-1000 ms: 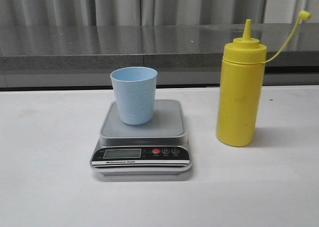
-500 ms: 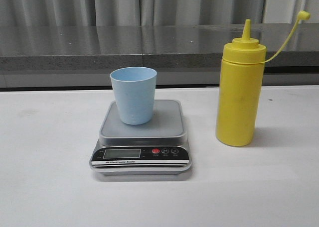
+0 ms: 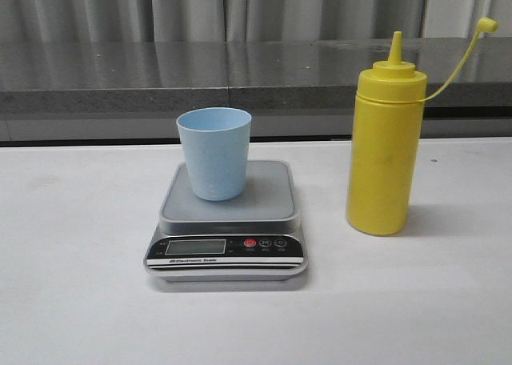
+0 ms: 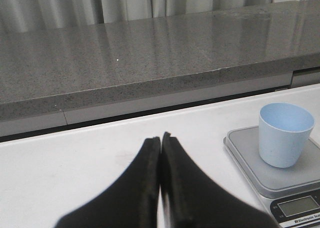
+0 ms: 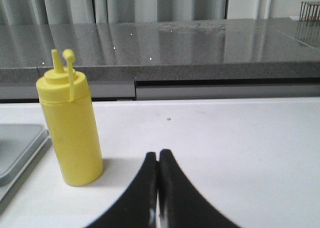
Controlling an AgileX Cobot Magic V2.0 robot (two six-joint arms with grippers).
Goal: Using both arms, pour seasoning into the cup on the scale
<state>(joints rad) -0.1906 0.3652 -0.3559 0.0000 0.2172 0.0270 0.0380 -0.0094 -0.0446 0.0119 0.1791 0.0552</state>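
Observation:
The pale blue cup (image 3: 214, 152) stands upright on the grey platform of the scale (image 3: 268, 195) in the middle of the white table. It also shows in the left wrist view (image 4: 284, 134), with the scale (image 4: 245, 153) under it. The yellow seasoning bottle (image 3: 384, 149) stands upright to the right of the scale, its cap hanging off on its tether; it also shows in the right wrist view (image 5: 71, 125). My left gripper (image 4: 160, 139) is shut and empty, to the left of the scale. My right gripper (image 5: 158, 154) is shut and empty, to the right of the bottle. Neither arm shows in the front view.
A grey stone ledge (image 3: 240, 73) runs along the back of the table, with curtains behind it. The white table (image 3: 72, 301) spreads out around the scale and bottle. A wire rack (image 5: 310, 10) stands at the far right on the ledge.

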